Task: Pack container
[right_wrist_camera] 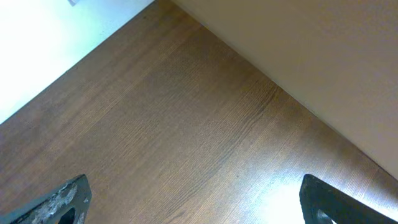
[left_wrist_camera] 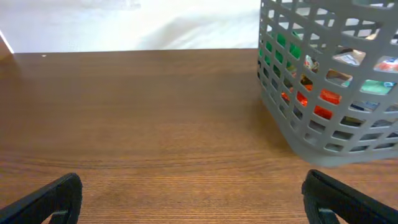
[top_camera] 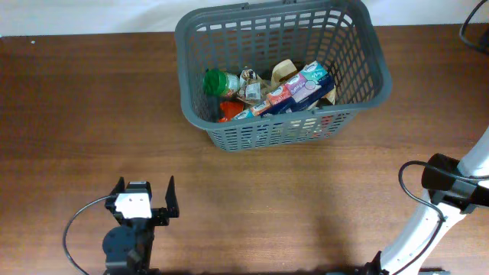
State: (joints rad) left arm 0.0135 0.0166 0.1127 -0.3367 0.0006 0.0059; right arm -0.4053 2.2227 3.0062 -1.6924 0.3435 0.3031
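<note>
Seemingly the packing is at or near its end, since nothing loose shows on the surface (top_camera: 69,107). At the left, the left tool (top_camera: 144,197) sits near the front edge, fingers apart and empty. Right of centre, by the far edge, stands the single container (top_camera: 275,136). It holds one green-capped bottle (top_camera: 217,81), one long printed box (top_camera: 289,95), one brown paper packet (top_camera: 284,69) and something red-orange (top_camera: 227,113); smaller pieces cannot be counted. At the right, the right tool (right_wrist_camera: 196,202), likewise spread wide and empty, faces bare wood.

brown wood-grain table (top_camera: 69,122); white backdrop (top_camera: 76,15) along its far edge.
</note>
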